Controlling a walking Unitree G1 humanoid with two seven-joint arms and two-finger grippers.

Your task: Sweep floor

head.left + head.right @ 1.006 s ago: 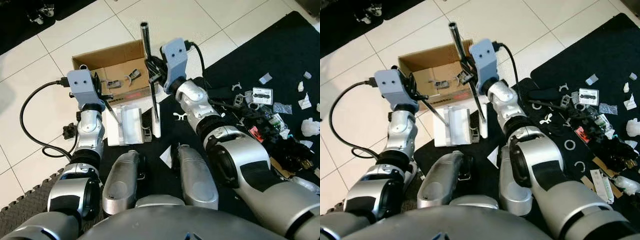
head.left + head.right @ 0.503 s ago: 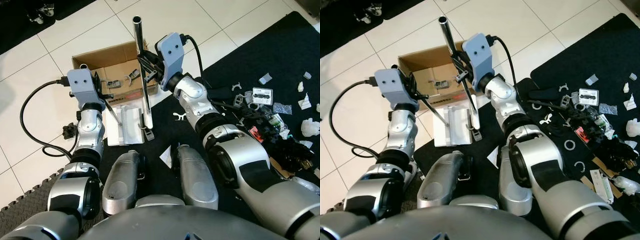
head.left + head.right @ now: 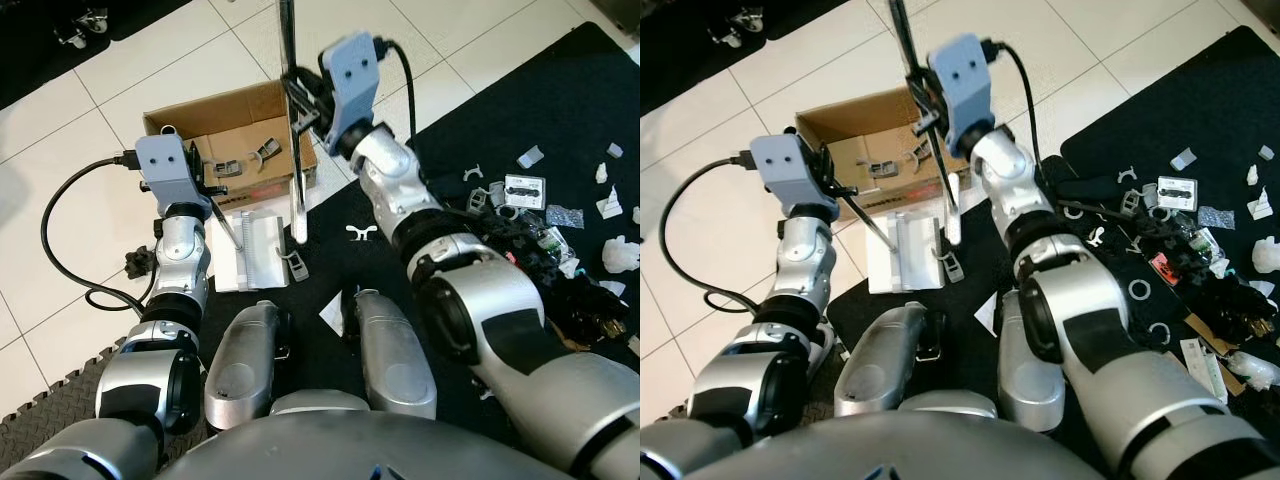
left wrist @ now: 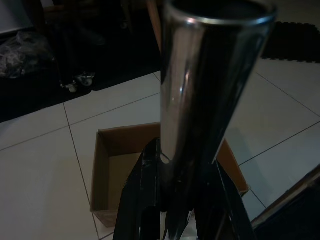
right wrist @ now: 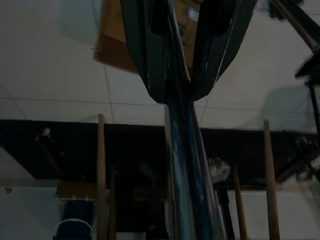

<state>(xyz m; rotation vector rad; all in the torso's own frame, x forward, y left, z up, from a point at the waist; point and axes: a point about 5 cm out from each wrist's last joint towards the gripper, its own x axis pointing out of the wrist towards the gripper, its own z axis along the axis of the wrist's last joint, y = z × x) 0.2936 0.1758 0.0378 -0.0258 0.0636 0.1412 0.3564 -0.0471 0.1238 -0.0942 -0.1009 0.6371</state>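
Note:
My right gripper [image 3: 306, 98] is shut on a silver pole [image 3: 292, 140], held almost upright over the cardboard box's near edge. The pole's top runs out of the picture and its white lower end [image 3: 298, 215] hangs just above the floor beside the dustpan. In the right wrist view the pole [image 5: 182, 150] runs between the two black fingers. My left gripper [image 3: 212, 188] is shut on the thin metal handle [image 3: 228, 222] of a white dustpan [image 3: 255, 250], which lies on the tiles at the mat's edge. The left wrist view shows a chrome tube [image 4: 200, 100] between the fingers.
An open cardboard box [image 3: 190, 115] with small scraps inside stands on the white tiles just beyond the dustpan. A black mat [image 3: 560, 90] to the right carries several scattered white and black bits, with a white clip [image 3: 358, 233] nearer. A black cable [image 3: 55, 250] loops on the tiles at left.
My right gripper has lifted the pole and swung it upright toward the box; its white end has risen off the mat. The left arm and dustpan have stayed put.

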